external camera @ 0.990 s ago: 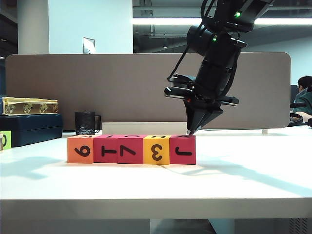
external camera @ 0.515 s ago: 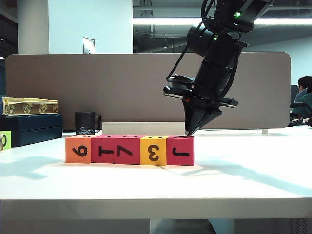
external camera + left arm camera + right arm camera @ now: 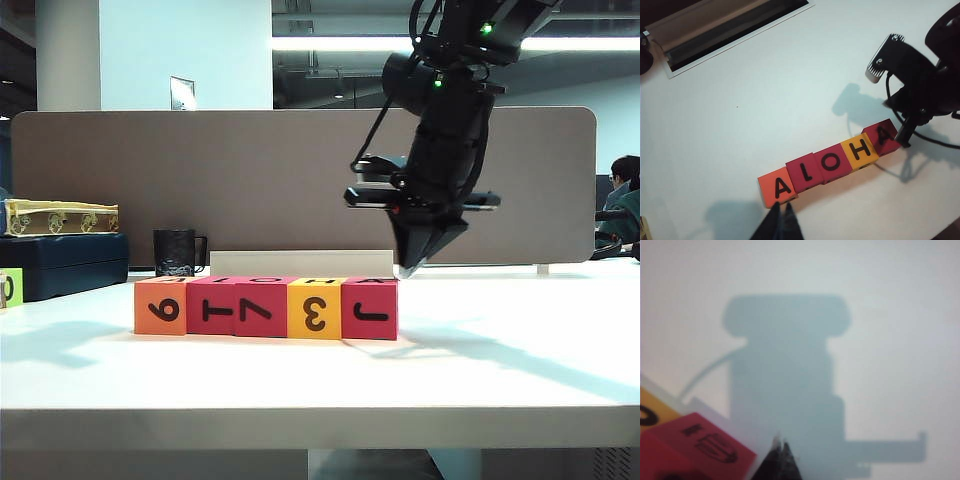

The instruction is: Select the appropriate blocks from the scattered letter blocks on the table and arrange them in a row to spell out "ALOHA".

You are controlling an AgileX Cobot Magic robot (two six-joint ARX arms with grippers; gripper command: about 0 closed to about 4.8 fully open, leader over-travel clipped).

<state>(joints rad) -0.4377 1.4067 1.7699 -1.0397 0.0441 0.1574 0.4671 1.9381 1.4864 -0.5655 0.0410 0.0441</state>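
Observation:
Five blocks stand in a touching row on the white table [image 3: 520, 340]: orange [image 3: 163, 307], pink-red [image 3: 211, 307], pink-red [image 3: 262, 307], yellow [image 3: 314, 309], pink-red [image 3: 369, 309]. From above, in the left wrist view, their tops read A [image 3: 777, 186], L [image 3: 805, 172], O [image 3: 832, 161], H [image 3: 860, 148], A [image 3: 883, 135]. My right gripper [image 3: 403, 270] [image 3: 781, 442] is shut and empty, its tips just off the right end block's [image 3: 700, 445] upper corner. My left gripper [image 3: 780, 206] is shut and empty, hovering high above the table; this arm does not show in the exterior view.
A grey-brown divider panel [image 3: 280, 180] closes the back of the table. A black mug [image 3: 175, 252], a dark case [image 3: 60, 262] with a yellowish box [image 3: 60, 216] on it and a lime-green cube [image 3: 8, 288] sit at the back left. A slot [image 3: 730, 30] opens in the tabletop.
The row of blocks first slid a little to the left under the right gripper. The right gripper then swung to the right, off the end block's top edge.

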